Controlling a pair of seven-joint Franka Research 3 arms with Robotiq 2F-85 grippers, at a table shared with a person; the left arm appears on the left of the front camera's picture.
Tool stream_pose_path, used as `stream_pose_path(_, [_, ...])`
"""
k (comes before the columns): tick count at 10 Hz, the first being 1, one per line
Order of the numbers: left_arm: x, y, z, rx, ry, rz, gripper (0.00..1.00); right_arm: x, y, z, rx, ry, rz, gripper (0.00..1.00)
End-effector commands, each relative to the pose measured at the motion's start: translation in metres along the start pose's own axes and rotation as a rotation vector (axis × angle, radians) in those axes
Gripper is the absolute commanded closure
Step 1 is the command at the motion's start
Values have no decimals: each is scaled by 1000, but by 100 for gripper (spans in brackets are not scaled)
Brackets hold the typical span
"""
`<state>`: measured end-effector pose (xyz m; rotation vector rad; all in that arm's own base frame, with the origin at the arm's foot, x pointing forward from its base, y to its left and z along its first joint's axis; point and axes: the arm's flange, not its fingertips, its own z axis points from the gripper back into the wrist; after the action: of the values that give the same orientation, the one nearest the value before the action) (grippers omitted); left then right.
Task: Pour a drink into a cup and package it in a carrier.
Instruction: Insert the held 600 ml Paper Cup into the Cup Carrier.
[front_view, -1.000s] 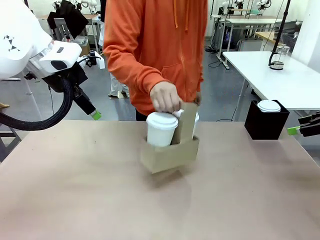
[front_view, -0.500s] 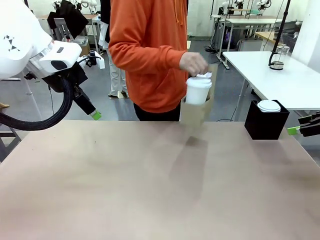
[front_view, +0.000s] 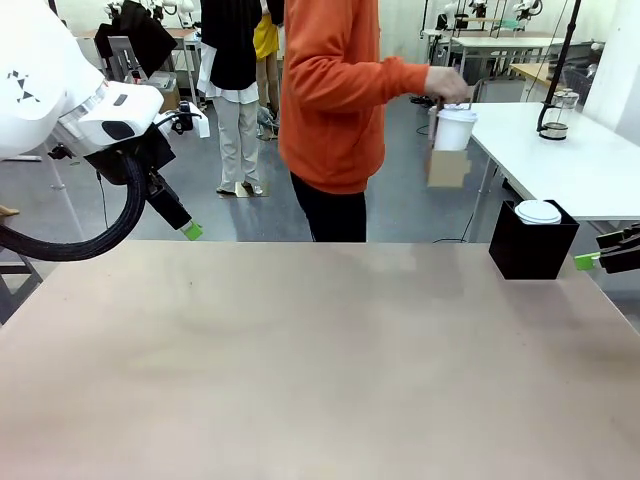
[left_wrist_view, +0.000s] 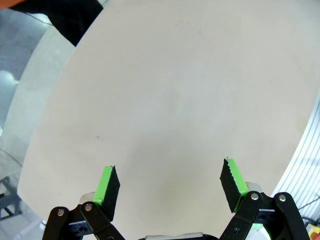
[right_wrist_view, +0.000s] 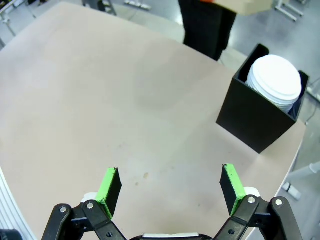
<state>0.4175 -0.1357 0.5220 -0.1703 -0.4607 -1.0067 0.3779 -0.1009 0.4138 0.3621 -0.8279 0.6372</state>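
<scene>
A person in an orange hoodie stands beyond the table's far edge. One hand holds the brown cardboard carrier (front_view: 446, 166) in the air off the table's far right. The white lidded cup (front_view: 455, 128) stands in it. The carrier's brown underside (right_wrist_view: 246, 5) shows at the top edge of the right wrist view. My left gripper (front_view: 190, 229) hangs open above the table's far left corner, with bare tabletop between its fingers (left_wrist_view: 170, 182). My right gripper (front_view: 598, 260) waits open at the right edge, nothing in it (right_wrist_view: 171, 185). Whether the pitcher holds any drink cannot be told.
A black box (front_view: 531, 245) (right_wrist_view: 253, 119) with a stack of white lids (front_view: 538, 211) (right_wrist_view: 275, 80) sits at the table's far right corner, close to my right gripper. A glass pitcher (front_view: 553, 116) stands on a white table behind. Other people stand farther back.
The person lifted the carrier with the cup off the middle of the table and swung it up and to the right, stepping right. Neither arm moved.
</scene>
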Motion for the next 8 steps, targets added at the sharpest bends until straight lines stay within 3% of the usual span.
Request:
stream_pose_path(1, [0, -1, 2, 5, 16, 10, 0, -1, -1, 2, -9, -2, 20, 0])
stream_pose_path(8, [0, -1, 2, 5, 16, 10, 0, -1, -1, 2, -9, -2, 20, 0])
